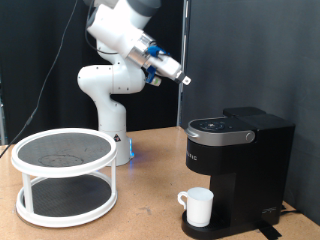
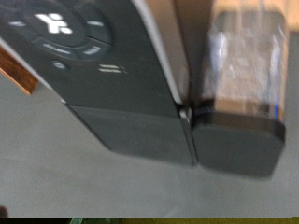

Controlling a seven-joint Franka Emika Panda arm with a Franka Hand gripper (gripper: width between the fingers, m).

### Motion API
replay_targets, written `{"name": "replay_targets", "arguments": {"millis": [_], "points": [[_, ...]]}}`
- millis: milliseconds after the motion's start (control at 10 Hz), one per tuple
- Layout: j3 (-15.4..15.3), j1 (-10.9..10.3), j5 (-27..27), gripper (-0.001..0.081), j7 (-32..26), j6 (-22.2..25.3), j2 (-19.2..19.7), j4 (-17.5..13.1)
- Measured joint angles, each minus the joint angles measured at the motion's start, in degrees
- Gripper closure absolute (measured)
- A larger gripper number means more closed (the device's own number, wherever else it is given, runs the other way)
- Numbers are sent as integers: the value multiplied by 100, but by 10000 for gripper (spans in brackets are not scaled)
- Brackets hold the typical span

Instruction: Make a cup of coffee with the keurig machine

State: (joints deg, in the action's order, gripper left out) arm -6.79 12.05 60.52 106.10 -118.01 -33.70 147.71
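Observation:
The keurig machine [image 1: 238, 170] stands at the exterior view's right on the wooden table, black and boxy, with its lid down. The cup [image 1: 198, 207], a small white mug with its handle to the left, sits on the machine's drip base under the spout. My gripper [image 1: 182, 77] is up in the air, above and to the left of the machine's top, touching nothing. The wrist view looks down on the machine's button panel [image 2: 75, 37] and its clear water tank [image 2: 245, 65], somewhat blurred. My fingers do not show there.
A white two-tier round rack [image 1: 65, 175] with dark mesh shelves stands on the table at the exterior view's left. The arm's white base [image 1: 108, 110] rises behind it. A black curtain hangs at the back.

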Motion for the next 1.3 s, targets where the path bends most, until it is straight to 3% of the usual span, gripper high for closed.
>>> {"name": "replay_targets", "arguments": {"millis": [100, 300, 500, 600, 900, 1100, 1200, 1300], "points": [[-265, 3, -430, 72, -55, -293, 24, -155], [-538, 47, -1000, 72, 198, -328, 322, -534], [-539, 36, -849, 72, 186, -340, 311, -521], [-531, -26, -487, 72, 196, -286, 317, -563], [-510, -353, 1807, 72, 205, -267, 469, -802], [-488, -454, 3306, 72, 93, -145, 728, -919], [-384, -485, 3778, 72, 25, 59, 864, -934], [-412, -472, 3552, 72, 22, -4, 857, -934]]}}
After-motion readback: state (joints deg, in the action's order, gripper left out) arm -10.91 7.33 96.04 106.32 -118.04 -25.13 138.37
